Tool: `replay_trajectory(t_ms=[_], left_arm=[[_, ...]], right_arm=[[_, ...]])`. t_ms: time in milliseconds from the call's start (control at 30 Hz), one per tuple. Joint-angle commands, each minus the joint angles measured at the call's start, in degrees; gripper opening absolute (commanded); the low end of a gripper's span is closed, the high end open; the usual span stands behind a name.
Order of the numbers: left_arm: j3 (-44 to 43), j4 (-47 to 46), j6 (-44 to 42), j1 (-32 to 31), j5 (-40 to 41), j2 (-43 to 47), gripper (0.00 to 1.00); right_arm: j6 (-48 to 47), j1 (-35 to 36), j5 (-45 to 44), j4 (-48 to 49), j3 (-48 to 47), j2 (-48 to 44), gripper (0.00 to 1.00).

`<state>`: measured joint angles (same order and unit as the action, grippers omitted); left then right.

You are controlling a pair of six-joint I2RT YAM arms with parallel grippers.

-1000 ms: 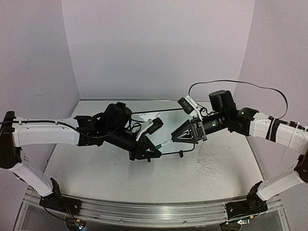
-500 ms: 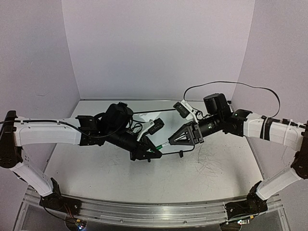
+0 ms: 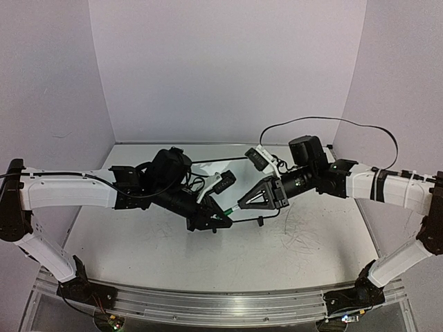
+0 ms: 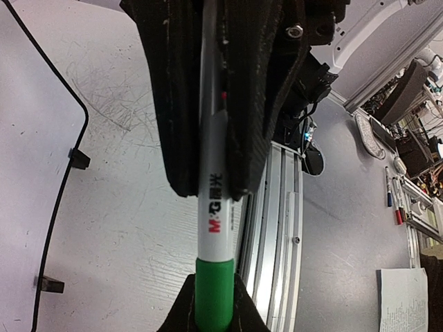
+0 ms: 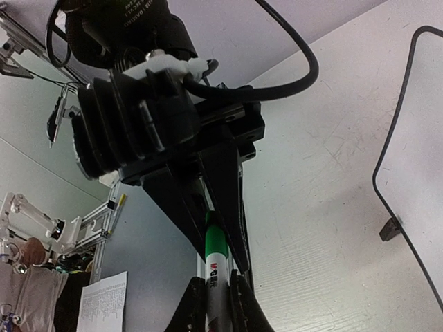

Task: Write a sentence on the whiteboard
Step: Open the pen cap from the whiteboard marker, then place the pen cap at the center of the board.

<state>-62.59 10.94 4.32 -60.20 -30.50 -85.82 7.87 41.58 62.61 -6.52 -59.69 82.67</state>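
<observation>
Green at one end and white along the barrel, a marker (image 4: 214, 232) spans the gap between the two claws above the desk (image 3: 138, 249).

**Left claw** (image 4: 211, 308): closed on the marker's green end (image 4: 213, 283), with one fingertip on each side of it.

**Right claw** (image 4: 208, 183): closed on the white barrel, its long black fingers (image 4: 173, 104) pressed against both sides. The two claws meet tip to tip, and only a short stretch of barrel is bare between them.

**Label** (image 4: 215, 207): printed along that bare stretch, just beyond the right claw's fingertips. It reads "M&G", with the M in red, followed by two Chinese characters, 晨光. The right wrist view shows the same print.

**Whiteboard** (image 4: 28, 180): lies flat on the desk below and beside the claws, to the left of the left claw in that claw's own view. Its thin black border (image 4: 84, 121) has a rounded corner, and two black clip feet (image 4: 79, 159) sit on the edge nearest the claws. The part of its face in view is plain white.

**Scribble marks** (image 4: 104, 90): faint grey lines on the bare desk just outside the border, under the right claw's fingers.

**Sheet of paper** (image 4: 403, 299): printed, and lying well beyond the claws past the aluminium rail (image 4: 277, 207). Its text is too small to read.
</observation>
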Motion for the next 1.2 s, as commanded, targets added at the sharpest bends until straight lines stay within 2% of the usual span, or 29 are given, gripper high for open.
replay_trajectory(t_ms=[0, 33, 233, 500, 667, 733, 933, 1033, 1167], left_arm=[[-2.08, -1.54, -0.40, -0.18, 0.20, 0.18, 0.00], [-2.01, -1.60, -0.46, -0.18, 0.39, 0.29, 0.00], [-0.53, -1.04, -1.20, -0.07, 4.34, 1.49, 0.00], [4.46, 2.30, -3.07, 3.15, 10.55, 7.76, 0.00], [7.42, 2.74, -1.96, 5.37, 15.29, 12.61, 0.00], [8.12, 2.68, 0.13, 5.36, 21.75, 14.18, 0.00], [12.96, 3.01, 12.23, 6.37, 60.65, 19.20, 0.00], [16.35, 5.85, 22.80, 9.51, 69.03, 21.49, 0.00], [21.55, 6.71, 34.86, 11.82, 71.63, 20.70, 0.01]], right_arm=[[1.17, 0.72, 2.11, 4.85, 0.88, -0.17, 0.04], [1.17, 0.73, 2.03, 4.97, 1.17, -0.21, 0.00], [0.01, -0.14, 0.21, 4.78, 3.13, -2.95, 0.00], [-1.34, -12.64, 1.22, 4.23, 8.27, -12.17, 0.00], [-0.39, -13.88, -6.52, 4.11, 9.40, -16.44, 0.00], [0.91, -13.84, -11.86, 4.03, 9.36, -17.79, 0.00], [2.53, -13.85, -35.11, 3.73, 10.83, -25.59, 0.00], [3.68, -13.87, -46.77, 5.04, 12.53, -30.01, 0.00], [5.26, -13.85, -53.28, 8.91, 15.10, -34.99, 0.00]])
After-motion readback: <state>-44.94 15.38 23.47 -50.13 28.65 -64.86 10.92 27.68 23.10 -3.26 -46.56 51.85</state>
